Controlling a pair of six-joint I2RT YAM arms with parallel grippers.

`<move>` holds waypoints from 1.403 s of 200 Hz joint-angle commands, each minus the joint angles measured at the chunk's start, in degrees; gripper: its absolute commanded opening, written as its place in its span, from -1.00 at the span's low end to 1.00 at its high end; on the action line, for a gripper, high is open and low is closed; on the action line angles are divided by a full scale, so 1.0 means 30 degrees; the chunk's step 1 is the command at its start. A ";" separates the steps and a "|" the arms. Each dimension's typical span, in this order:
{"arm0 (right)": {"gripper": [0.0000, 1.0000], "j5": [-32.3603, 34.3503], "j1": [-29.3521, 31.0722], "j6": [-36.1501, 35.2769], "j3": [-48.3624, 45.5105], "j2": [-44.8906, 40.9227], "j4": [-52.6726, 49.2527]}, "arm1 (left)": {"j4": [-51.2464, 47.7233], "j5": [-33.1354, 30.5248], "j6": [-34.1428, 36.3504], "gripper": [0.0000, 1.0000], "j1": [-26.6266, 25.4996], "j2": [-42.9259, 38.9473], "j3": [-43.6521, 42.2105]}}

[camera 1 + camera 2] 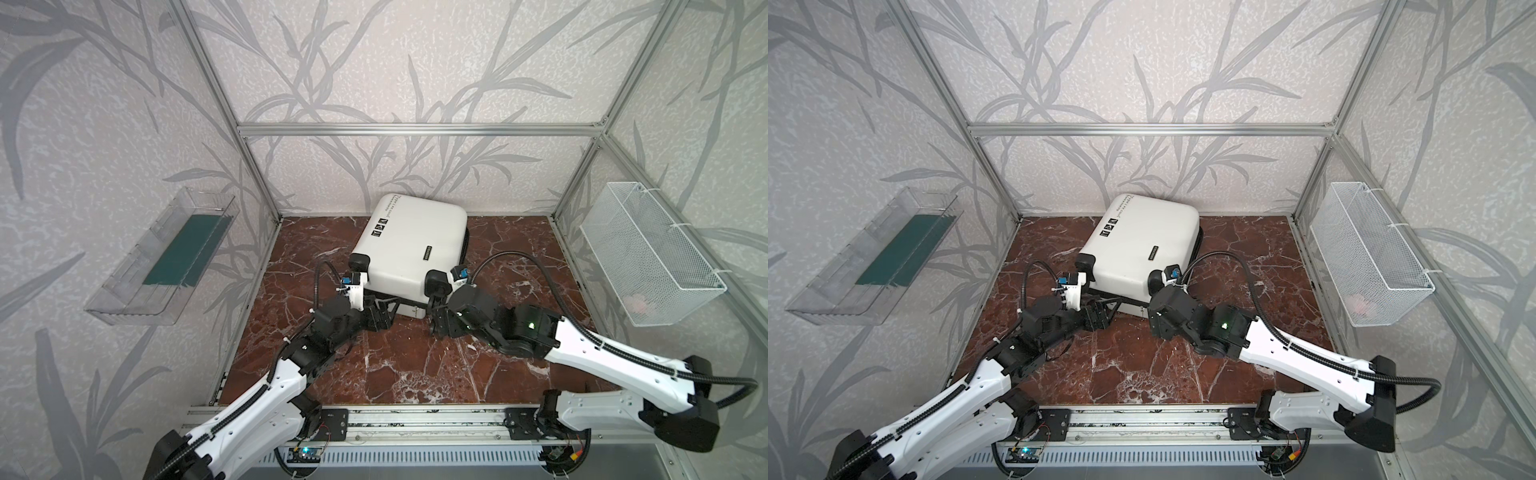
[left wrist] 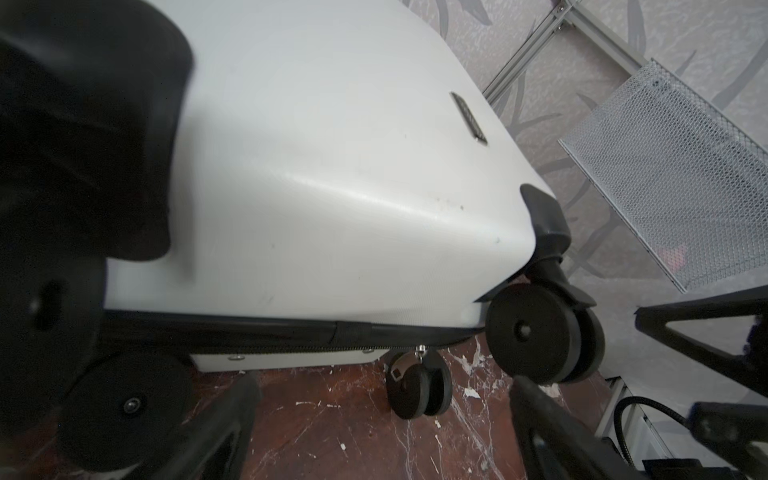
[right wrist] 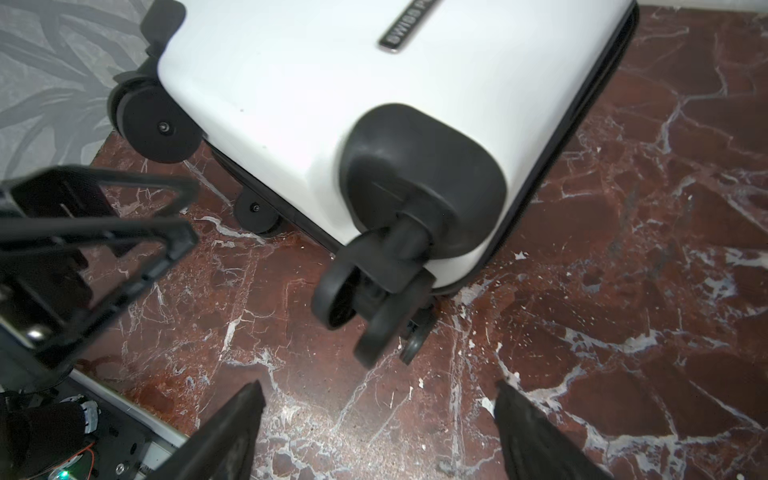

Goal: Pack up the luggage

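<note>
The luggage [image 1: 411, 245] [image 1: 1142, 245] is a white hard-shell suitcase lying flat and shut on the red marble tabletop, its black wheels toward me. My left gripper [image 1: 384, 311] [image 2: 382, 399] is open and low at the wheel end, just short of a lower wheel [image 2: 417, 388] and the zipper pull [image 2: 420, 356]. My right gripper [image 1: 435, 309] [image 3: 379, 390] is open too, in front of the corner wheel [image 3: 365, 299], with only bare marble between its fingers. The two grippers face each other across the suitcase's near end. Neither holds anything.
A clear plastic tray [image 1: 137, 291] with a dark green sheet hangs on the left wall. On the right wall hangs a white wire-mesh basket [image 1: 648, 249] with something pale pink inside. Aluminium frame posts stand at the table's corners.
</note>
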 commanded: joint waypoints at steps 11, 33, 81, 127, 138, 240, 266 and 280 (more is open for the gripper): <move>0.74 0.3106 0.0804 0.1482 0.0978 0.1551 -0.1310 | 0.1456 -0.2153 0.0630 0.89 -0.1684 -0.0151 -0.1360; 0.74 0.3468 0.0812 0.1828 0.0529 0.1855 -0.0477 | 0.1496 -0.2860 0.1073 0.89 -0.2813 -0.0258 -0.1904; 0.69 0.3940 0.0804 0.2060 0.0235 0.2865 0.0748 | 0.3042 -0.3958 0.0884 0.88 -0.4381 -0.0310 -0.3841; 0.46 0.3751 0.0754 0.2067 0.0358 0.3798 0.1024 | 0.4665 -0.4154 0.1527 0.88 -0.4832 0.0945 -0.4551; 0.36 0.3695 0.0750 0.2153 0.0226 0.3807 0.1057 | 0.5394 -0.4155 0.1590 0.88 -0.4861 0.1471 -0.4721; -0.74 0.3042 0.0432 0.1122 -0.0148 0.2693 0.1947 | 1.0712 -0.3541 0.4577 0.76 -0.5022 0.6434 -0.4320; -0.81 0.2546 0.0454 0.0731 0.0014 0.2412 0.2079 | 1.2631 -0.3456 0.5427 0.62 -0.5343 0.7539 -0.4334; -0.82 0.2480 0.0432 0.0646 -0.0027 0.2267 0.2057 | 1.3651 -0.4302 0.5696 0.56 -0.5858 0.7793 -0.4425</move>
